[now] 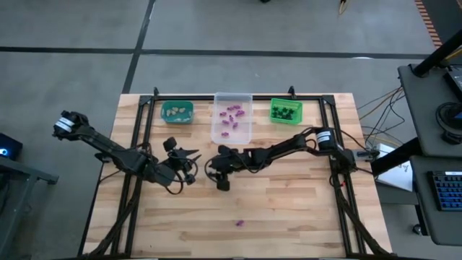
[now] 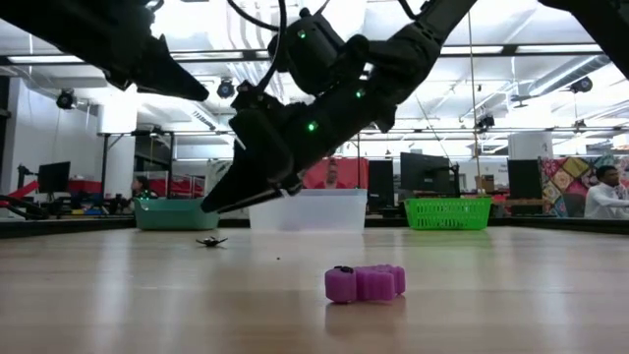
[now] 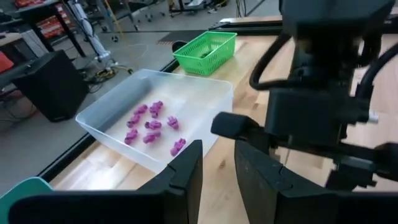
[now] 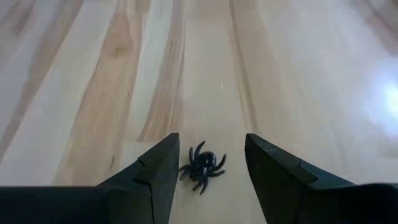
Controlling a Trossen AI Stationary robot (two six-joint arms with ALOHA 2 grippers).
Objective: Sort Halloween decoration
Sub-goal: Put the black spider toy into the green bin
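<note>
A black spider trinket [image 4: 202, 165] lies on the bare wood between the fingers of my right gripper [image 4: 211, 144], which is open, points down at it and stands on either side without touching. In the low view the spider [image 2: 210, 241] rests just under the right fingertips [image 2: 224, 203]. A purple trinket [image 2: 365, 282] lies alone near the table's near edge [image 1: 240, 223]. My left gripper [image 3: 217, 180] is open and holds nothing. It hovers left of the right gripper [image 1: 220, 179], facing the clear bin [image 3: 205, 93].
Three bins stand along the far edge: a teal bin [image 1: 177, 110] with pale pieces, the clear bin [image 1: 232, 124] with several purple trinkets [image 3: 152, 124], and a green bin [image 1: 286, 110] with black pieces. The two grippers are close together at mid-table. People show in the room behind.
</note>
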